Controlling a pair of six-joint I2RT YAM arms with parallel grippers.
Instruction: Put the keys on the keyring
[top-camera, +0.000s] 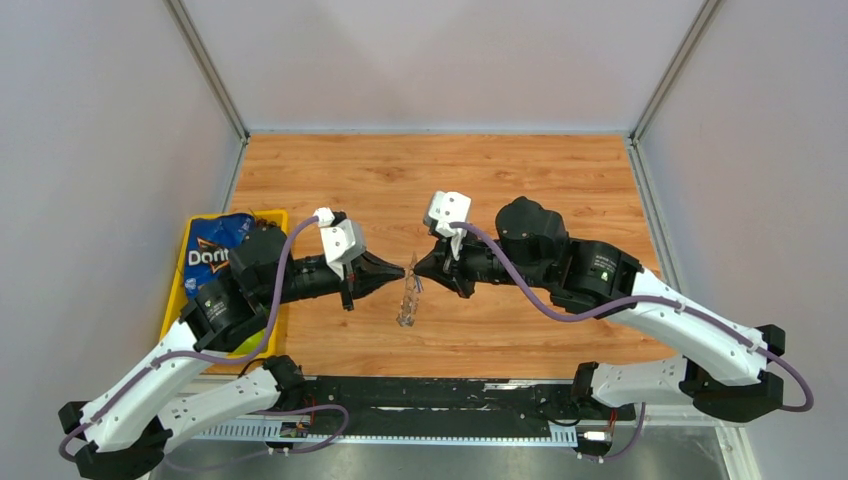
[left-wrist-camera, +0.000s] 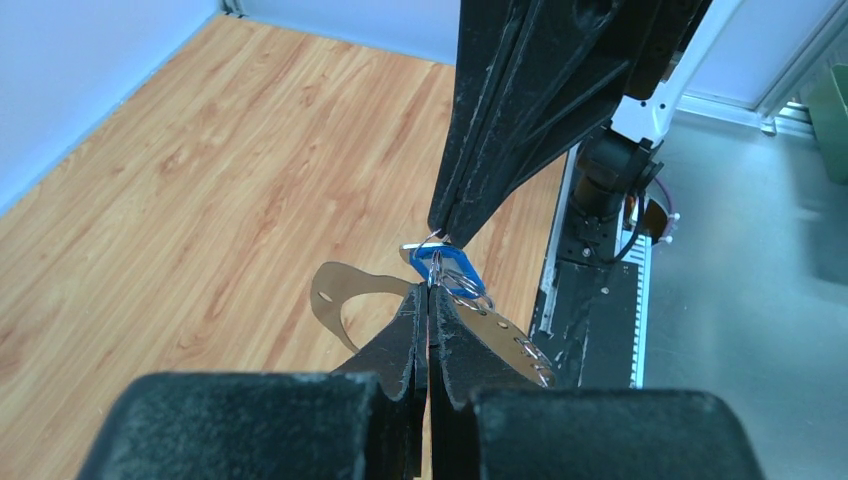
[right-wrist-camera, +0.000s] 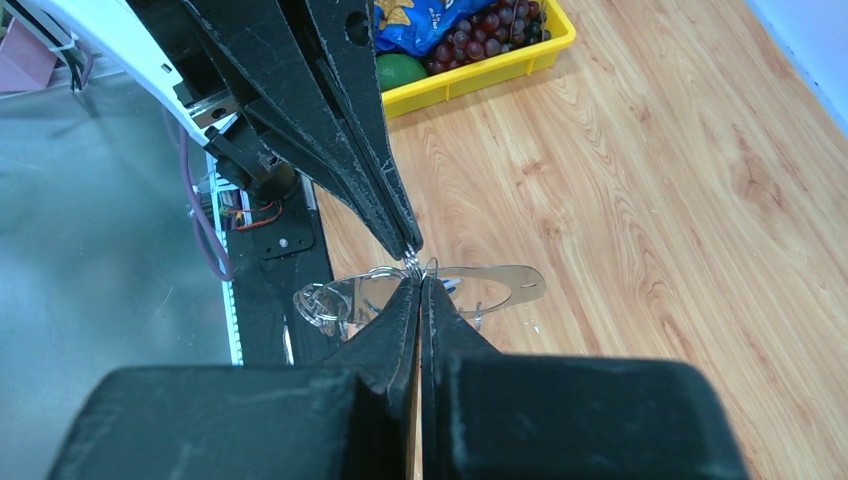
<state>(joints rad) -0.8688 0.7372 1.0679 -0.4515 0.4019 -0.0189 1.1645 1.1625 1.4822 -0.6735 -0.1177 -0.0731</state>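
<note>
My left gripper (top-camera: 400, 271) and right gripper (top-camera: 419, 268) meet tip to tip above the middle of the table. Both are shut. The keyring (top-camera: 408, 300), a thin shiny hoop with small wire rings along one side, hangs below the tips. In the left wrist view my left gripper (left-wrist-camera: 430, 289) pinches a small wire ring of the keyring (left-wrist-camera: 335, 290). The key's blue head (left-wrist-camera: 450, 268) sits right at the right fingers (left-wrist-camera: 500, 130). In the right wrist view my right gripper (right-wrist-camera: 418, 280) pinches at wire loops over the keyring (right-wrist-camera: 505, 278). The key's blade is hidden.
A yellow bin (top-camera: 272, 215) at the left table edge holds a blue Doritos bag (top-camera: 212, 255), grapes (right-wrist-camera: 490, 30) and a green fruit (right-wrist-camera: 400, 72). A black rail (top-camera: 430, 395) runs along the near edge. Walls close the left, right and back.
</note>
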